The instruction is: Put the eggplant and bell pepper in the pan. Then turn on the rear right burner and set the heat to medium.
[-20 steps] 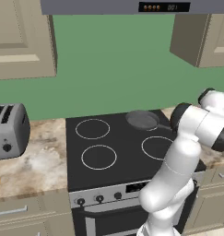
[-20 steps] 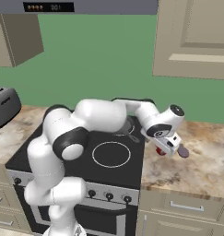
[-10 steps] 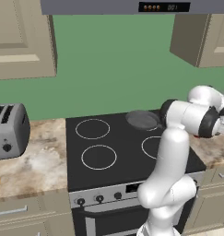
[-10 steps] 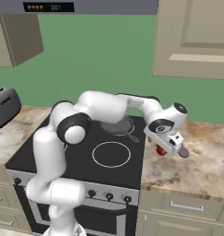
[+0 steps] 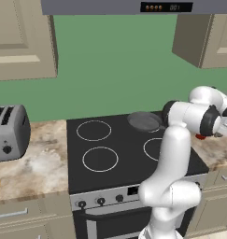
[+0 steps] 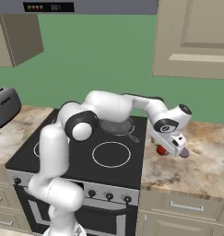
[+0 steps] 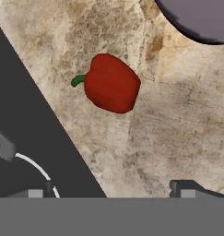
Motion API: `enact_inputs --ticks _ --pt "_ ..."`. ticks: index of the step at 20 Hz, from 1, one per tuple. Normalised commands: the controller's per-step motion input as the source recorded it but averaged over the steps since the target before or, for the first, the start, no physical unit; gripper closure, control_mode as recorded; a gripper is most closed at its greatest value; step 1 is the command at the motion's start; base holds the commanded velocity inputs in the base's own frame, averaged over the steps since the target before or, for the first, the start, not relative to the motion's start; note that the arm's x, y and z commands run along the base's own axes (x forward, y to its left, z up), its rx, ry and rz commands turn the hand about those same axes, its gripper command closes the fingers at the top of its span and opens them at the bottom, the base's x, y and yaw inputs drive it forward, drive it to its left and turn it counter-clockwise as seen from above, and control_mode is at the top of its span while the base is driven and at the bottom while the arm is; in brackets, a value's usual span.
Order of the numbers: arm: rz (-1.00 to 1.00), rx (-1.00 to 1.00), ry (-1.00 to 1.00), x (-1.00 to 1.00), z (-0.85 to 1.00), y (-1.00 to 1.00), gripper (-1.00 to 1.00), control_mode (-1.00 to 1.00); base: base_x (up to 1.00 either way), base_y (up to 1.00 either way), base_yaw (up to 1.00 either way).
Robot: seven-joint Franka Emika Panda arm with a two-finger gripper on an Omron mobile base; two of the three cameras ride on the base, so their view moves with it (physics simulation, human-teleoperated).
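Left base view first: a toaster (image 5: 10,131) stands on the counter (image 5: 38,163) at the far left, well apart from the work. Next to it is the black stove (image 5: 119,149), and the pan (image 5: 144,121) sits at the back of it, on the rear right burner (image 6: 115,125), so it is ready to receive the vegetables. The white arm reaches over the stove to the counter on the right side.

In the right base view the gripper (image 6: 171,144) hangs just above the bell pepper (image 6: 162,150), and the purple eggplant (image 6: 183,153) lies just beside it, a little further right. Both vegetables are on the counter, not in the pan.

From the hand view, the bell pepper (image 7: 111,83) lies on its side with the green stem pointing toward the stove edge, and the eggplant (image 7: 199,18) is at the upper right corner. The jaws stand wide apart and hold nothing. I think the hand is on its way past the pepper to the eggplant, but it is not yet centred between the fingertips (image 7: 186,190).
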Motion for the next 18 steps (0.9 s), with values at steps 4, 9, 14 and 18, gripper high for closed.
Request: enact_inputs --ticks 4,9,14,18 --pt "-0.05 0.0 0.04 0.18 -0.2 0.0 -1.0 -1.0 0.0 0.0 0.0" --pt "-0.05 0.0 0.02 0.16 -0.21 0.0 -1.0 -1.0 0.0 0.0 0.0" --pt "-0.05 -0.01 0.03 0.21 -0.21 0.0 -1.0 -1.0 0.0 0.0 0.0" --pt "-0.05 -0.03 0.04 0.21 -0.2 0.0 -1.0 -1.0 0.0 0.0 0.0"
